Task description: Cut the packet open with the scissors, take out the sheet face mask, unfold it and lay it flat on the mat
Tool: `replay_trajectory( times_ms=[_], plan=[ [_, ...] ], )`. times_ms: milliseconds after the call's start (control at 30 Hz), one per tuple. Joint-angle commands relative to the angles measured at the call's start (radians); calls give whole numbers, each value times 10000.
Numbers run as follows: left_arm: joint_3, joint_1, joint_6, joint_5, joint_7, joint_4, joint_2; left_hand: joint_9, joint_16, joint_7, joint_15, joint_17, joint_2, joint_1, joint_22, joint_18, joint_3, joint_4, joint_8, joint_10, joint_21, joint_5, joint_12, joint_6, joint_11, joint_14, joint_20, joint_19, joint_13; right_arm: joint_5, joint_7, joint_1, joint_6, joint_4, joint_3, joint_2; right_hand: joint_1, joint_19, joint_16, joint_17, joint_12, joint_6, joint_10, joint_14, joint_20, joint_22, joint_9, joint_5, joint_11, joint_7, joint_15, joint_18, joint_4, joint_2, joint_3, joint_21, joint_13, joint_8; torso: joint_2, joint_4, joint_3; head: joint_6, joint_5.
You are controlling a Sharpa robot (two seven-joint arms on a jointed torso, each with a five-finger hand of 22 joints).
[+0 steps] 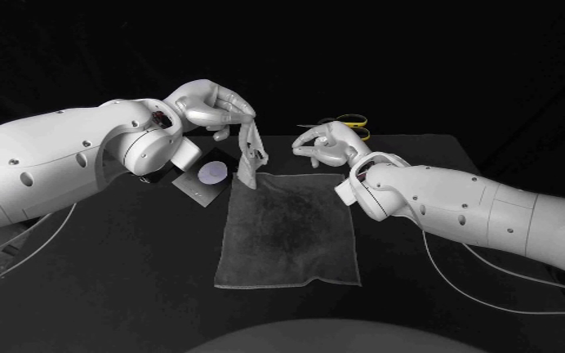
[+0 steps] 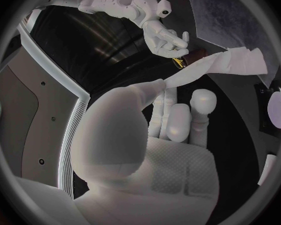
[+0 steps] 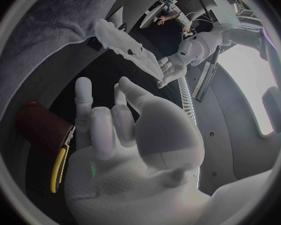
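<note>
Two hands are working above the tabletop (image 1: 117, 279). The left hand (image 1: 210, 108) is raised on a bent arm, its fingers curled and pinching the top edge of the mask (image 1: 251, 153). The mask is hanging down from it as a crumpled, partly folded white strip. Its lower end is dangling at the far corner of the mat (image 1: 288, 230) on the left arm's side; whether it is touching the mat cannot be told. The right hand (image 1: 322, 142) is hovering just past the mat's far edge, nearly closed, its thumb and fingertip almost together, grasping nothing. Right behind it the scissors (image 1: 351, 121) are lying with their yellow handles showing. The dark packet (image 1: 202, 177) is lying flat beside the mat, under the left wrist. It is bearing a pale round mark, with any print too small to read.
</note>
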State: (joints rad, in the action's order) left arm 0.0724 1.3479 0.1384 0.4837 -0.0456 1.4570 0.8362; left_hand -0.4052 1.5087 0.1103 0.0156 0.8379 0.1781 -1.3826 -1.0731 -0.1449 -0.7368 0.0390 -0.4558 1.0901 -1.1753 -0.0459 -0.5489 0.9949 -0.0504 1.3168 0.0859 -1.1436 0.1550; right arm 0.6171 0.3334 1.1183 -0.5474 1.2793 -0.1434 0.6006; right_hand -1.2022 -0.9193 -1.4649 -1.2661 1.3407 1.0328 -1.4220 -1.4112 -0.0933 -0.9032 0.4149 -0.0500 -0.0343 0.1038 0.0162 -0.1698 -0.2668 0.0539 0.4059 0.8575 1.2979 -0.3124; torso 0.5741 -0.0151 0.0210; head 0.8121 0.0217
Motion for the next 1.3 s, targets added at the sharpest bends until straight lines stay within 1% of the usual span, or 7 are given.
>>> replay_trajectory(
  times_ms=[33,200,233,300,700,1067,1300],
  plan=[
    [-12,12,-63,-13,-12,26,-3,-1402,45,52,-20,7,-65,22,-17,92,-66,19,-69,81,-69,-35,13,-9,17,76,18,-86,10,101,102,1,175,16,9,-8,-262,-22,-187,-391,359,188,-282,-245,39,-87,198,17,102,-41,112,-135,-126,247,235,62,393,-317,3,4,-2,7,-16],
    [-12,12,-92,-12,-5,37,4,-1412,44,52,-19,16,-65,28,-25,94,-72,15,-67,83,-76,-35,14,-8,17,80,18,-94,12,236,-34,1,215,-3,9,-56,-25,-22,-164,-308,267,-134,-247,-209,62,-157,309,21,79,-10,104,-111,-154,105,305,128,289,-419,1,3,-1,11,6],
    [-12,12,-97,-12,-3,39,7,-1412,44,52,-19,16,-65,28,-25,94,-72,15,-67,83,-76,-35,14,-8,17,80,18,-94,12,286,-74,1,223,-5,9,-74,57,-16,-163,-306,292,-237,-262,-209,57,-159,288,23,61,13,93,-107,-123,67,261,124,318,-364,2,3,0,9,8],
    [-12,12,-105,-12,-2,45,6,-1412,44,52,-19,16,-65,28,-25,94,-72,15,-67,83,-76,-35,14,-8,17,80,18,-94,12,416,-166,1,221,-17,9,-126,377,0,-181,-347,307,-828,-262,-234,0,-156,76,22,-107,233,-22,-78,-42,-99,118,98,333,74,2,-1,0,5,9],
    [-12,11,-172,-12,13,162,-72,-1412,44,52,-19,16,-65,28,-25,94,-72,15,-67,83,-76,-35,14,-8,17,80,18,-94,12,965,-459,0,589,-105,10,-590,696,15,-197,-348,345,-1179,-221,-221,-224,-132,-307,21,-382,530,-274,-68,-15,-251,-87,18,357,746,1,15,5,-2,21],
    [-11,11,-168,-12,19,141,-89,-1412,44,52,-19,16,-65,28,-25,94,-72,15,-67,83,-76,-35,14,-8,17,80,18,-94,12,1270,-658,-65,663,-429,4,-981,792,29,-218,-397,395,-1212,-229,-234,-283,-120,-388,21,-434,580,-326,-76,18,-299,-199,-14,409,892,5,4,-1,-29,16],
    [-11,11,-186,-13,22,203,-111,-1438,41,53,-19,13,-66,46,-27,95,-85,8,-60,88,-79,-35,16,-9,17,84,16,-99,17,1345,-726,-131,678,-636,0,-1183,709,6,-263,-497,502,-1042,-291,-288,-312,-121,-412,20,-414,543,-324,-100,32,-124,-165,-16,520,905,3,5,-6,-16,14]
  ],
)
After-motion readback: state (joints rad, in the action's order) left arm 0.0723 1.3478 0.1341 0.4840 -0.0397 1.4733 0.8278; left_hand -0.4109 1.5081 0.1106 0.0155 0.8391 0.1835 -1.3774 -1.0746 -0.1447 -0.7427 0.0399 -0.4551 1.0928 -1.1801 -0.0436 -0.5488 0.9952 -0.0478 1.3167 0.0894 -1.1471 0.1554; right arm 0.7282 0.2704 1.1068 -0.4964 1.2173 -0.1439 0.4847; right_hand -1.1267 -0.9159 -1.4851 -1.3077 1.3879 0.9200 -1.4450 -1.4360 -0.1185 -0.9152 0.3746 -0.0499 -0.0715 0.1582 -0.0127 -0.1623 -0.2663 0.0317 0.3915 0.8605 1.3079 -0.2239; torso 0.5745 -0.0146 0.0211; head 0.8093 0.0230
